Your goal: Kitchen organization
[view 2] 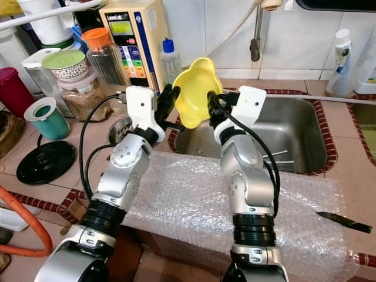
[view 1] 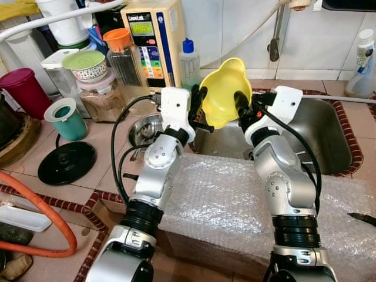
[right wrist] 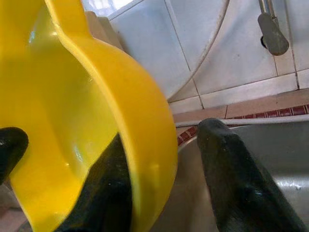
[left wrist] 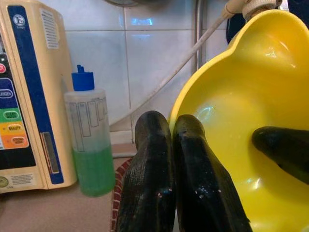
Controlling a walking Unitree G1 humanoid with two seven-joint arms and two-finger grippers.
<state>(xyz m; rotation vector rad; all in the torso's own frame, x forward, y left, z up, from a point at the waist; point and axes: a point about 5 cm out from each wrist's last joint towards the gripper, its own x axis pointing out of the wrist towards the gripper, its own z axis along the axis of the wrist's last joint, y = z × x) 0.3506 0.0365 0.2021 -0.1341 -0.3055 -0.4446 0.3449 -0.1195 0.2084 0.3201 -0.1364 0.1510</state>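
A yellow scalloped bowl (view 1: 226, 91) hangs tilted in the air over the left rim of the steel sink (view 1: 329, 135). My right gripper (view 1: 244, 108) is open around the bowl's wall, with one finger (left wrist: 282, 152) inside it and the other finger (right wrist: 231, 169) outside. At the bowl's left rim, my left gripper (view 1: 198, 100) is shut and holds the bowl; its two fingers (left wrist: 149, 164) are pressed together on the rim. In the right wrist view the yellow bowl (right wrist: 72, 111) hides most of the inner finger.
A cream appliance (view 1: 154, 35), a green soap bottle (view 1: 188, 61), jars, a teal cup (view 1: 66, 117), a black lid (view 1: 66, 163) and a small metal bowl (view 1: 147, 126) crowd the counter on the left. Bubble wrap (view 1: 235, 200) covers the front edge. A knife (view 1: 361, 218) lies at the right.
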